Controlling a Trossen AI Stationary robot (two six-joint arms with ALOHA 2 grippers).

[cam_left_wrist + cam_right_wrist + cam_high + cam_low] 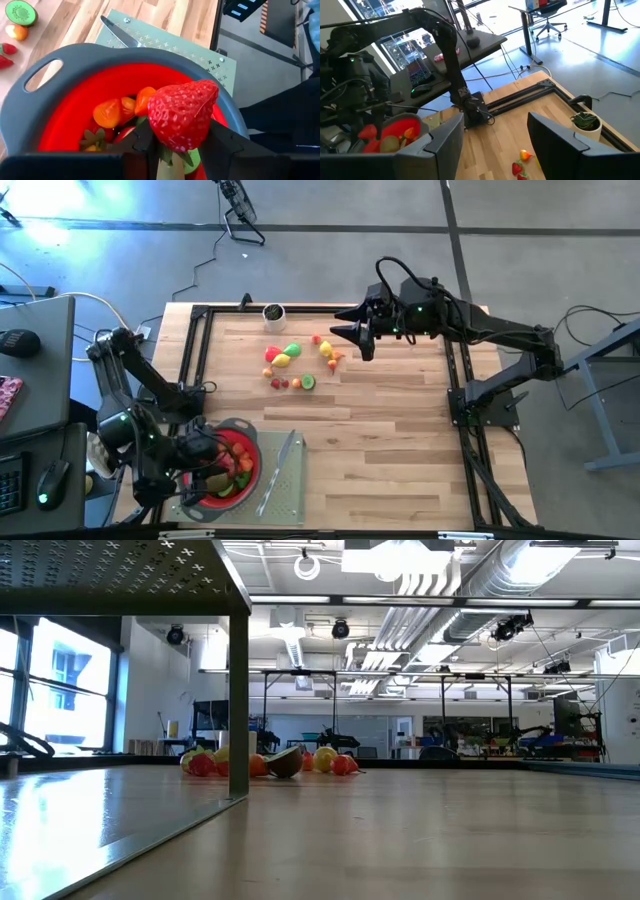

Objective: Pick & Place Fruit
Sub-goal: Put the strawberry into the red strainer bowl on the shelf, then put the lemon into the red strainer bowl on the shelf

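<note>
High view: left end effector point(205, 465) over the red strainer point(232, 498); right end effector point(352, 337) just beside loose fruit point(290, 365) mid-bench. 
Left wrist view: fingers clamped on a strawberry point(182, 114) above the strainer. 
Right wrist view: fingers apart, empty

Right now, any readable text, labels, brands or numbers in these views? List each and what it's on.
None readable in any view.
The perforated grey board beside the red strainer shows only cross-shaped cutouts, no lettering.
The lit screen on the desk in the right wrist view is too small to read.
</note>
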